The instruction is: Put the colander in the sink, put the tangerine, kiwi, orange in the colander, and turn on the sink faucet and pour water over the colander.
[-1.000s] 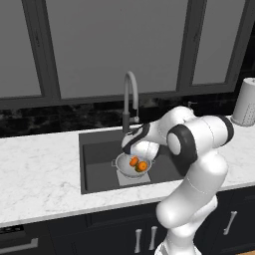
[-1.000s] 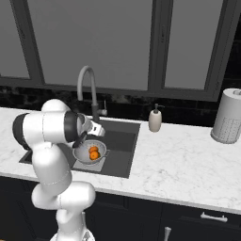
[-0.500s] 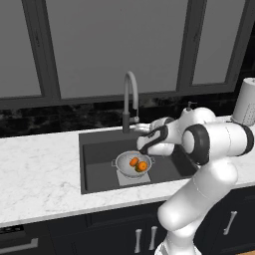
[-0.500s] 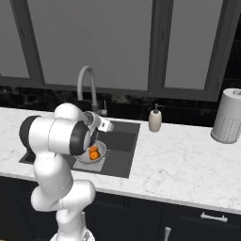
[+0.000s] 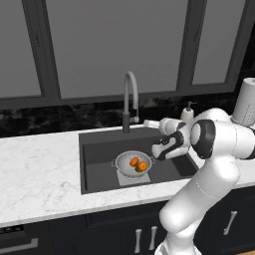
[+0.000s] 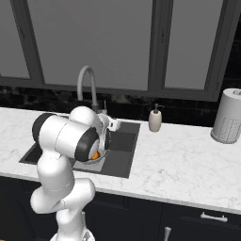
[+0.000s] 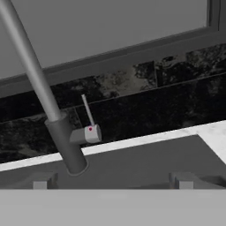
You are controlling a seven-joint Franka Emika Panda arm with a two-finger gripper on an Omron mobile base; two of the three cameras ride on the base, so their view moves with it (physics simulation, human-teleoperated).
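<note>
The colander [image 5: 133, 165] is sitting in the sink [image 5: 99, 154], right on the lighter square at the bottom, with two orange fruits in it. The bigger one, the orange [image 5: 142, 166], is touching the tangerine [image 5: 134, 161]. Can't make out the kiwi from here.

The gripper [image 5: 153, 149] hangs just above and to the right of the colander, not touching it, and it's pointed toward the back of the sink. Fingers are spread wide with nothing between them; in the hand view the two fingertips [image 7: 40, 184] poke up far apart at the bottom.

Straight ahead of the fingers is the faucet [image 5: 129, 101], its dark base sitting on the back rim of the sink, with the little side lever [image 7: 89, 128] sticking up, well clear of the tips.

Off to the right there's a soap bottle [image 6: 155, 119] and, further along, a grey cylinder [image 6: 228, 116].
</note>
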